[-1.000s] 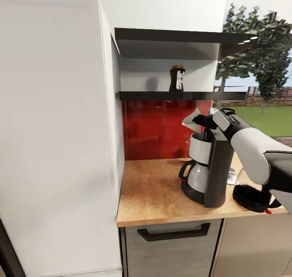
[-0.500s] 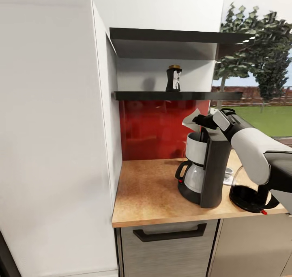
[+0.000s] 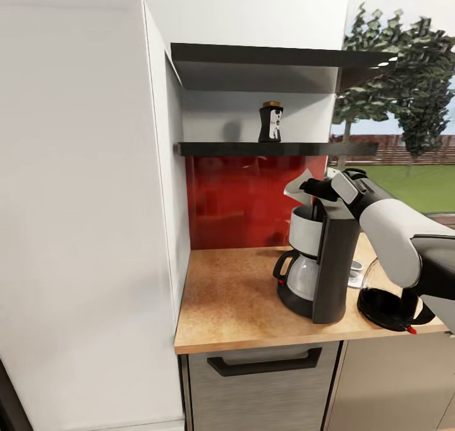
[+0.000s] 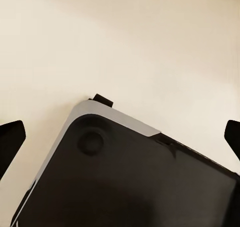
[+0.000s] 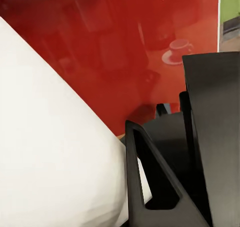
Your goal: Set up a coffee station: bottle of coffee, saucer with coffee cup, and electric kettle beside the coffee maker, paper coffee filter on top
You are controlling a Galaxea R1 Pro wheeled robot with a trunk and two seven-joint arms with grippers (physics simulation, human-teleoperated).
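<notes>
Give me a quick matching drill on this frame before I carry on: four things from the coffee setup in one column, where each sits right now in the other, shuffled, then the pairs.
Things:
1. bottle of coffee
2. paper coffee filter
3. coffee maker
4. electric kettle

Places:
A. standing on the countertop, in front of the red wall panel
B. on the dark shelf
C. held in the right gripper above the coffee maker
D. on the countertop, right of the coffee maker

Pairs: 1-B, 2-C, 3-A, 4-D
</notes>
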